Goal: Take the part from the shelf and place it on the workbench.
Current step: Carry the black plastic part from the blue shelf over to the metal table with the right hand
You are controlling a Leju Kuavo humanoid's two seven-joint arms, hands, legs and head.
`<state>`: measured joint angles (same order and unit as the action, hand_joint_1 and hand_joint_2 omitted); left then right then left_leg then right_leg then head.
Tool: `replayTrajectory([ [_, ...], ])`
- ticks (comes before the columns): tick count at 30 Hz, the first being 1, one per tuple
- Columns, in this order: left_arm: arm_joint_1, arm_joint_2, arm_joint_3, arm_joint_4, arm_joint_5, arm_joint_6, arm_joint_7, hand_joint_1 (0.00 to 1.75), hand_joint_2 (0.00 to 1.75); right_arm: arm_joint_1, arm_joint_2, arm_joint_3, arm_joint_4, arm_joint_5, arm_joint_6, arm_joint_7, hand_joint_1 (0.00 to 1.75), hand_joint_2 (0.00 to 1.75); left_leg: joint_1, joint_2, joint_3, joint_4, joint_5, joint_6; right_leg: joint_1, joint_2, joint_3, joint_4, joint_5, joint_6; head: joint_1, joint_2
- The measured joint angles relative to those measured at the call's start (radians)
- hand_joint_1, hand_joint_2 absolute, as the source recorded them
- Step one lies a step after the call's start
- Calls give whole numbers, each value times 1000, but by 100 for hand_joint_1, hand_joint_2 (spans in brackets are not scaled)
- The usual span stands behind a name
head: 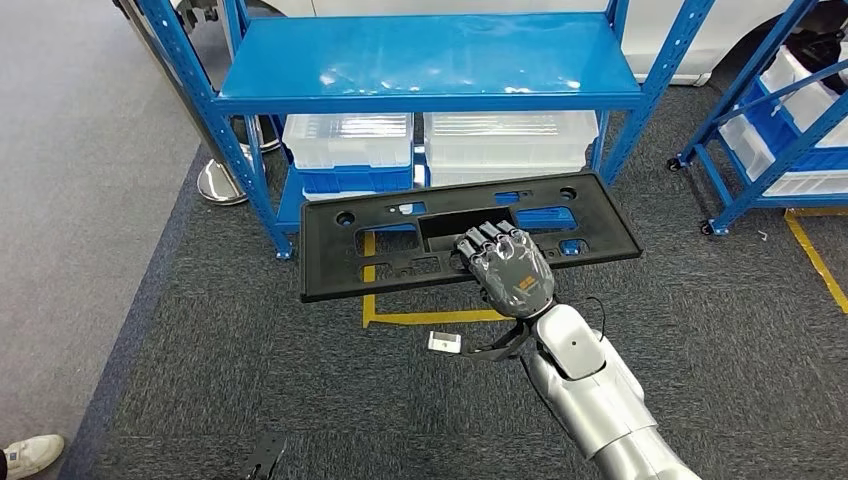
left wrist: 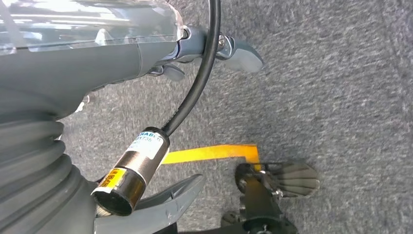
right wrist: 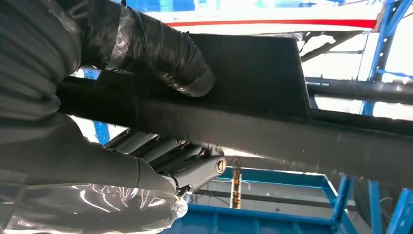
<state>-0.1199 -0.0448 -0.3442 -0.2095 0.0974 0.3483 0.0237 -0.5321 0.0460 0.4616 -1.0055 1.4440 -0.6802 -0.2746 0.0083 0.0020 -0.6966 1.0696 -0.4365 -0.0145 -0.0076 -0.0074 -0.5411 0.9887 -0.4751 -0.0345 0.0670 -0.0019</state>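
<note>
One black part [head: 460,232] being gripped by one hand [head: 510,268], two clear bins [head: 348,139] sitting under one blue shelf [head: 430,55], a second shelf [head: 770,120] standing alongside

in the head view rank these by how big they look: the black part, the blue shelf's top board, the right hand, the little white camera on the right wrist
1. blue shelf's top board
2. black part, nearer the camera, so its true size against the board is unsure
3. right hand, gripping the part
4. white camera on the right wrist
</note>
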Motion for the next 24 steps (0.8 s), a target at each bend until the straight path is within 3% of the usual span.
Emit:
replayTrajectory([
  [2, 1, 0, 2, 0, 0, 1, -1, 0, 175, -1, 2, 0, 4, -2, 0, -3, 175, 175, 3, 0, -33, 131, -84, -9, 1, -3, -21, 11, 10, -7, -1, 0],
  [3, 1, 0, 2, 0, 0, 1, -3, 0, 175, 0, 3, 0, 6, -3, 0, -4, 175, 175, 4, 0, -43, 187, -100, -12, 2, -4, -33, 18, 12, -7, -1, 0],
  [4, 1, 0, 2, 0, -1, 2, -6, 0, 175, 0, 3, 0, 8, -4, 0, -6, 175, 175, 5, 0, -41, 215, -96, -14, 2, -4, -45, 26, 14, -6, -1, 0],
  [5, 2, 0, 2, 0, -2, 2, -8, 0, 175, 0, 4, 0, 9, -5, 0, -8, 175, 175, 5, 0, -23, 208, -74, -15, 1, -4, -56, 35, 16, -5, -2, 0],
  [7, 1, 1, 2, 0, -2, 1, -10, 0, 175, 0, 5, 0, 10, -8, 0, -10, 175, 175, 5, -1, 52, 106, -33, -10, 1, -5, -75, 52, 21, -2, -2, 0],
  [9, 0, 2, 2, 0, -3, -1, -10, 0, 175, -1, 7, -1, 11, -9, 0, -11, 175, 175, 1, -4, 116, 2, -33, -2, 3, -4, -90, 64, 27, 6, -2, 0],
  [11, 0, 2, 2, 0, -7, -1, -9, 0, 175, -1, 9, -2, 11, -9, 0, -12, 175, 175, -5, -6, 130, -31, -38, 8, 3, -4, -100, 65, 40, 18, -2, 0],
  [13, 1, 1, 2, 0, -11, 0, -9, 0, 175, 0, 9, -3, 11, -9, 0, -13, 175, 175, 1, -2, 124, -46, -22, 25, 3, -1, -107, 67, 38, 31, -1, 0],
  [15, 0, 1, 2, 0, -13, 0, -9, 0, 175, 0, 9, -7, 11, -9, 0, -15, 175, 175, 6, 3, 112, -60, -1, 44, 2, 4, -124, 115, -21, 41, 0, 0],
  [17, -1, 1, 3, 0, -13, 0, -9, 0, 175, 0, 9, -10, 11, -9, 0, -16, 175, 175, 4, 4, 89, -59, 17, 52, 0, 5, -150, 226, -111, 47, 1, 0],
  [18, -1, 1, 3, 0, -13, 0, -9, 0, 175, 1, 9, -11, 12, -9, 0, -16, 175, 175, 4, 4, 76, -57, 26, 52, -2, 6, -159, 282, -136, 50, 1, 0],
  [19, 0, 1, 3, 0, -13, 0, -9, 0, 175, 2, 9, -12, 12, -9, 0, -16, 175, 175, 4, 5, 62, -54, 36, 51, -5, 5, -158, 316, -139, 53, 1, 0],
  [20, 0, 1, 3, 0, -13, 0, -9, 0, 175, 2, 9, -13, 13, -9, 0, -17, 175, 175, 4, 5, 47, -51, 45, 49, -7, 5, -143, 321, -120, 55, 1, 0],
  [22, 0, 1, 3, 0, -13, 0, -9, 0, 175, 2, 9, -14, 13, -9, 0, -17, 175, 175, 6, 5, 20, -43, 62, 41, -14, 5, -68, 235, -65, 58, 1, 0],
  [24, 0, 1, 3, 0, -13, 0, -10, 0, 175, -1, 11, -15, 13, -8, 0, -17, 175, 175, 5, 5, 1, -38, 81, 30, -12, 8, 19, 103, -65, 55, 0, 0],
])
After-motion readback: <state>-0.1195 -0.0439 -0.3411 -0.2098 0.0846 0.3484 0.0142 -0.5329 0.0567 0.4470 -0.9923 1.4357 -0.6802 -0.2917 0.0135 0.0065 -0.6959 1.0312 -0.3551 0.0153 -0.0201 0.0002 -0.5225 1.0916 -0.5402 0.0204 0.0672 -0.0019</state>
